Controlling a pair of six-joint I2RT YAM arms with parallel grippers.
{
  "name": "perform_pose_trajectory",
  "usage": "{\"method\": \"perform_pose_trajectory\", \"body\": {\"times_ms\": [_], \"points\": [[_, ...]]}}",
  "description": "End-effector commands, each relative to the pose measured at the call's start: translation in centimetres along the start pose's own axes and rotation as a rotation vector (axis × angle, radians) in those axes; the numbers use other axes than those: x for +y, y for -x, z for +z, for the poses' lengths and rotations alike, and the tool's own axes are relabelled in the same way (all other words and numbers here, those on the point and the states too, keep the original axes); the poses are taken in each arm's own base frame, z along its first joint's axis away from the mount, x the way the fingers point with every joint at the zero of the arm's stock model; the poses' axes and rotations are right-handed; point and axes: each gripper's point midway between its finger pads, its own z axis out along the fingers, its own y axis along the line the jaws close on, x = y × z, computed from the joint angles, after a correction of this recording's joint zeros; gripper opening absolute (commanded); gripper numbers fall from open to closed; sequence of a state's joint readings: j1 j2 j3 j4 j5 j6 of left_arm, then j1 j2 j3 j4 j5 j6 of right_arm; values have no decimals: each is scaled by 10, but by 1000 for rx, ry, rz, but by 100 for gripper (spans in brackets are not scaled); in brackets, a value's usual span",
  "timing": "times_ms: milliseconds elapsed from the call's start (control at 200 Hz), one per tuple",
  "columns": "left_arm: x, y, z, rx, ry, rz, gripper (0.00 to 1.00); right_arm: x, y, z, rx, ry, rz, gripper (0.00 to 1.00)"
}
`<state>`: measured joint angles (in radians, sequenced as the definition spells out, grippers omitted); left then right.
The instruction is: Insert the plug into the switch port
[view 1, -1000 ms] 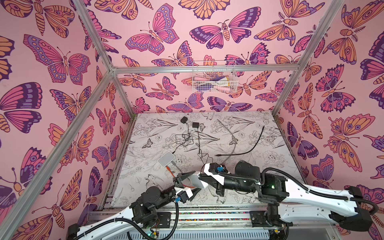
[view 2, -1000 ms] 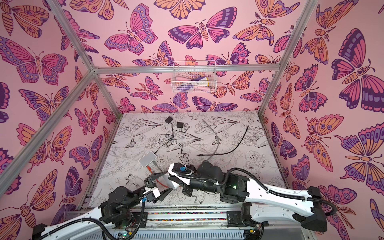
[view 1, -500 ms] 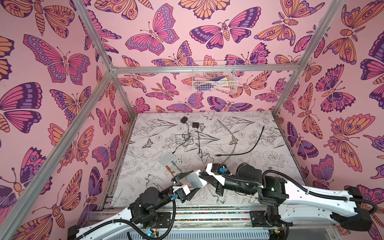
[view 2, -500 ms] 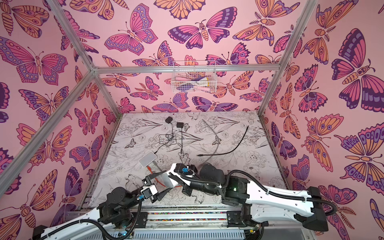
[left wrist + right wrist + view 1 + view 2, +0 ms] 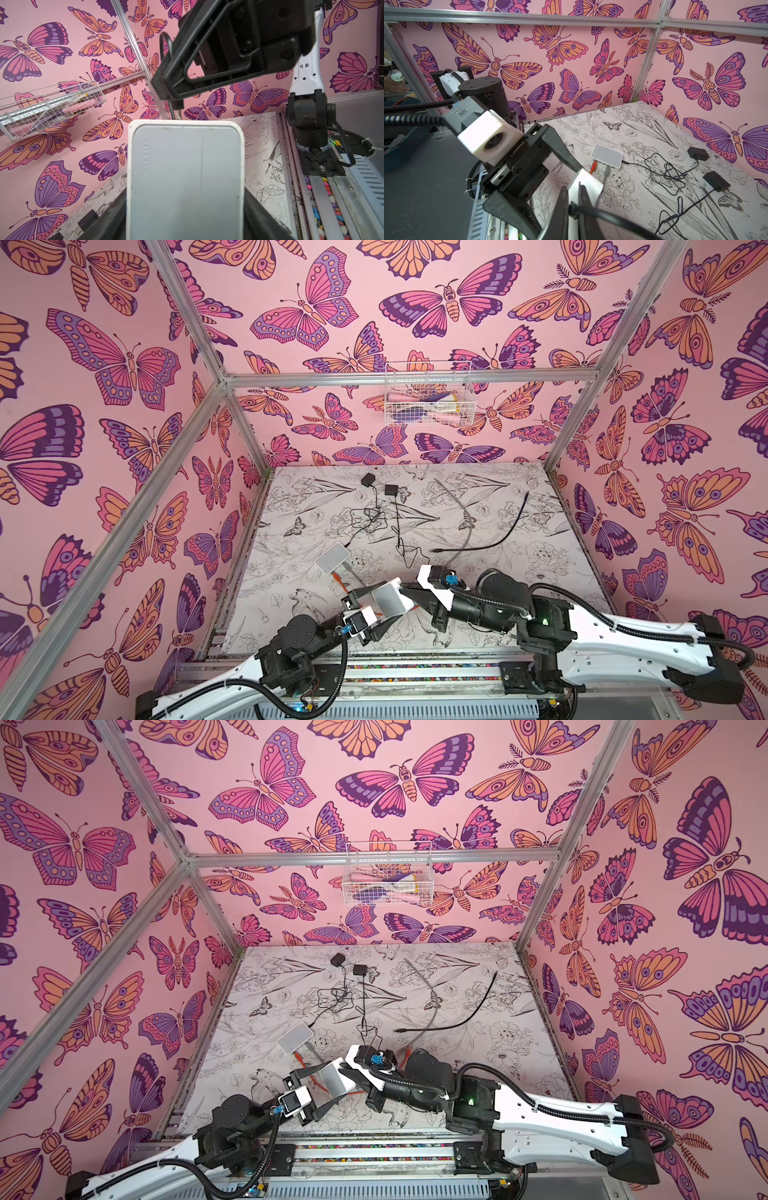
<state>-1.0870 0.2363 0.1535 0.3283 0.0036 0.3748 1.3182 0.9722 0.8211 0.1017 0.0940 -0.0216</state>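
A white-and-grey switch hangs above the table's front, gripped across its width by my left gripper. In the left wrist view the switch fills the middle. My right gripper is shut on a black plug whose cable trails away. In the left wrist view the plug points its metal tip at the switch's far edge, just below my right gripper. The port itself is hidden.
A second switch lies on the table with an orange cable and a grey one plugged in. Two black adapters with tangled leads lie farther back. A black cable curves at right. A wire basket hangs on the back wall.
Both arms shifted only slightly. The held switch and the plug stay close together, and neither grip has changed.
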Motion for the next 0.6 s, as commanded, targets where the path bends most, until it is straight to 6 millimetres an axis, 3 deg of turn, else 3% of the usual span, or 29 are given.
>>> {"method": "perform_pose_trajectory", "body": {"times_ms": [0,596], "points": [[21,58,-10,-214,73,-36,0,-4,-31,2,98,-29,6,0],[20,65,-11,-242,58,-28,0,-10,-49,17,150,-74,4,0]]}}
